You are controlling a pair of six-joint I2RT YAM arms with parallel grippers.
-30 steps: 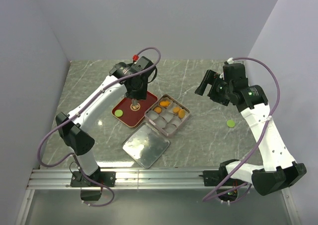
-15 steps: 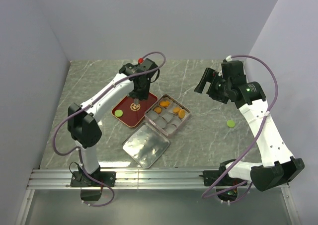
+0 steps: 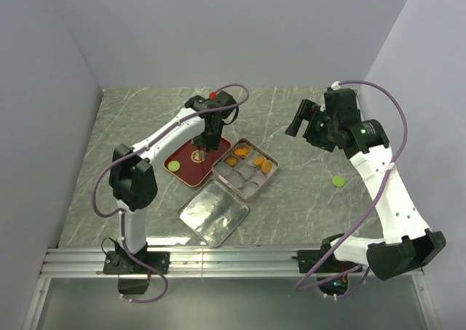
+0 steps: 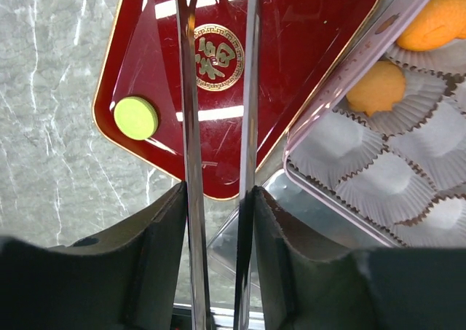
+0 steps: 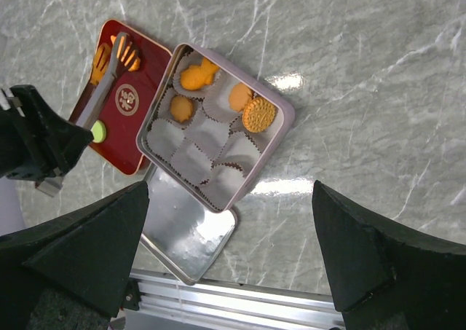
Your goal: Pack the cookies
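Observation:
A pink tin (image 3: 272, 172) with paper cups holds several orange cookies (image 5: 198, 75). Two more orange cookies (image 5: 109, 53) and a green one (image 4: 135, 118) lie on the red tray (image 4: 306, 38). One more green cookie (image 3: 338, 181) sits on the table at the right. My left gripper (image 4: 217, 191) is shut on metal tongs (image 4: 191, 126) over the tray. The tongs' tips are at an orange cookie on the tray; I cannot tell whether they pinch it. My right gripper (image 3: 302, 122) hangs open and empty, high above the table to the tin's right.
The tin's silver lid (image 3: 213, 213) lies flat just in front of the tin and tray. An aluminium rail (image 3: 218, 261) runs along the near table edge. Grey walls close in the left, back and right sides.
My left gripper shifted slightly right over the tray's far part, still holding the tongs, and that arm's elbow swung right. The right arm barely moved.

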